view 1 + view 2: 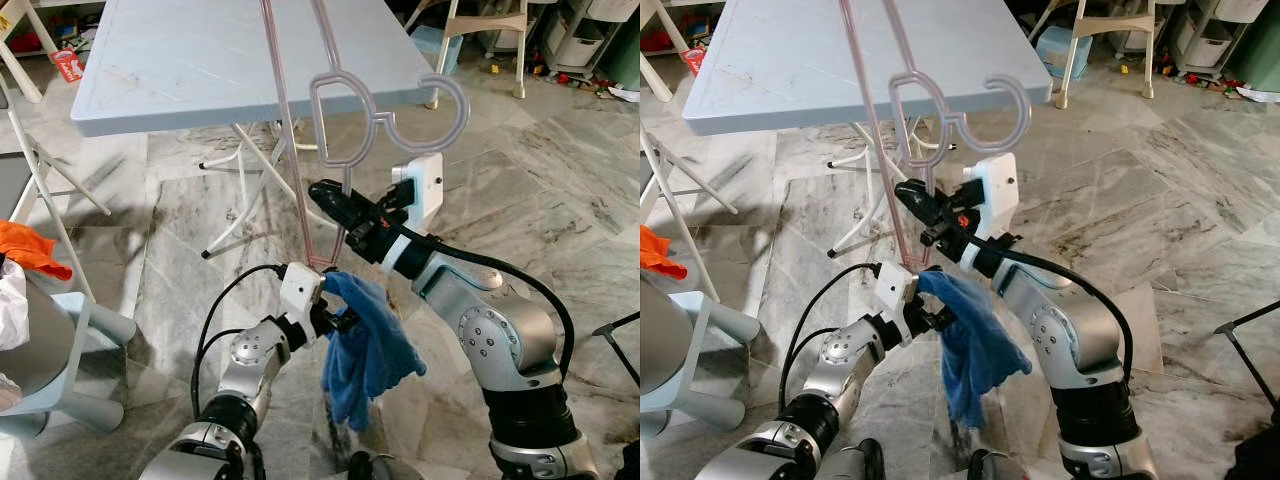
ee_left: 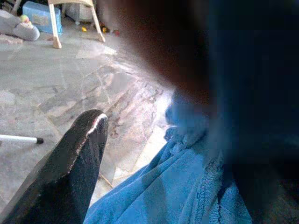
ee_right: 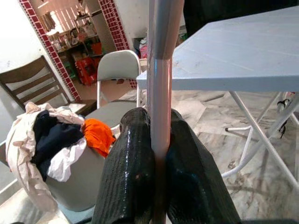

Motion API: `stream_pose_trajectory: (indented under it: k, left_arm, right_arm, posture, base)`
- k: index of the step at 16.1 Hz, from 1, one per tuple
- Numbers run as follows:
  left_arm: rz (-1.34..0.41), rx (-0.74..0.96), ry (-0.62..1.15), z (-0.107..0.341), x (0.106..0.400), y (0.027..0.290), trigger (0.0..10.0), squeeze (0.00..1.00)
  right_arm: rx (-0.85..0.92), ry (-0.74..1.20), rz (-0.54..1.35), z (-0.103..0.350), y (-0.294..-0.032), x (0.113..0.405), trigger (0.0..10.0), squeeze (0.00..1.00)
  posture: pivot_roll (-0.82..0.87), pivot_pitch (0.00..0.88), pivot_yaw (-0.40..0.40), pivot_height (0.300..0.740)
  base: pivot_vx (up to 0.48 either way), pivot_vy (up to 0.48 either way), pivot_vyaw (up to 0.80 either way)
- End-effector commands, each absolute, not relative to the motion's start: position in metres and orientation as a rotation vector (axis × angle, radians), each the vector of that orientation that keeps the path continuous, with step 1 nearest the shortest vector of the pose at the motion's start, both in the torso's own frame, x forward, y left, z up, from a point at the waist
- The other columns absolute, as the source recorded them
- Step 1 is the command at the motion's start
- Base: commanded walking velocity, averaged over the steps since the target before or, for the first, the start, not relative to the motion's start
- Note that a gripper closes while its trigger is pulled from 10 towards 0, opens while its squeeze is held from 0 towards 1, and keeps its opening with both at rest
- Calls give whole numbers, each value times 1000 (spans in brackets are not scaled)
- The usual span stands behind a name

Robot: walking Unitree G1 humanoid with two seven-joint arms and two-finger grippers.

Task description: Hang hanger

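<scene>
A pale pink plastic hanger (image 1: 345, 110) stands on end in front of me, its hook (image 1: 445, 105) up and to the right. My right gripper (image 1: 335, 207) is shut on one of its thin bars (image 3: 159, 93); both black fingers (image 3: 131, 163) press against the bar. A blue cloth (image 1: 365, 350) hangs from the hanger's lower corner. My left gripper (image 1: 337, 318) is at the top of that cloth and open around it. In the left wrist view one black finger (image 2: 70, 172) lies beside the blue cloth (image 2: 177, 186); the other finger is a dark blur.
A light blue folding table (image 1: 180, 100) stands just behind the hanger. At my left a grey laundry basket (image 3: 74, 186) holds clothes, with an orange garment (image 1: 30, 248) on top. Chairs stand around it. Marble floor (image 1: 560, 200) lies open to the right.
</scene>
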State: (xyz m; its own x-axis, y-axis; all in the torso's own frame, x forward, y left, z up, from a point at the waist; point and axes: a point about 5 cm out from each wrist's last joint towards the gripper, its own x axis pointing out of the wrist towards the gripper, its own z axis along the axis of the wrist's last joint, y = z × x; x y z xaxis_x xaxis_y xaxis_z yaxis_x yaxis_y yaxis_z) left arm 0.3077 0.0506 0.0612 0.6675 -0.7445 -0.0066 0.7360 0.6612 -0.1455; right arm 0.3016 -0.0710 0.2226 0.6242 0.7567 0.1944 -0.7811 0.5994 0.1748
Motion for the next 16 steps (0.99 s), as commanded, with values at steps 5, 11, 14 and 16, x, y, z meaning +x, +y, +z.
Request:
stream_pose_trajectory:
  k: [5, 11, 14, 16]
  left_arm:
    - [-845, -221, 68, 59, 303, 48, 0, 0]
    - [-819, -263, 60, 61, 304, 51, 0, 0]
    - [-784, -304, 48, 65, 307, 53, 0, 0]
    - [-744, -341, -6, 76, 314, 58, 0, 0]
  right_arm:
    - [254, -180, 856, 230, -71, 304, 10000, 0]
    - [235, -280, 669, 238, -87, 318, 10000, 0]
    - [246, -313, 556, 238, -97, 325, 10000, 0]
    - [65, -266, 472, 221, -105, 332, 10000, 0]
  posture:
    - [-94, 176, -11, 740]
    - [-95, 175, -9, 740]
    - [-96, 177, -13, 740]
    - [-96, 178, -14, 740]
  base:
    - [0, 0, 0]
    - [0, 0, 0]
    - [0, 0, 0]
    - [0, 0, 0]
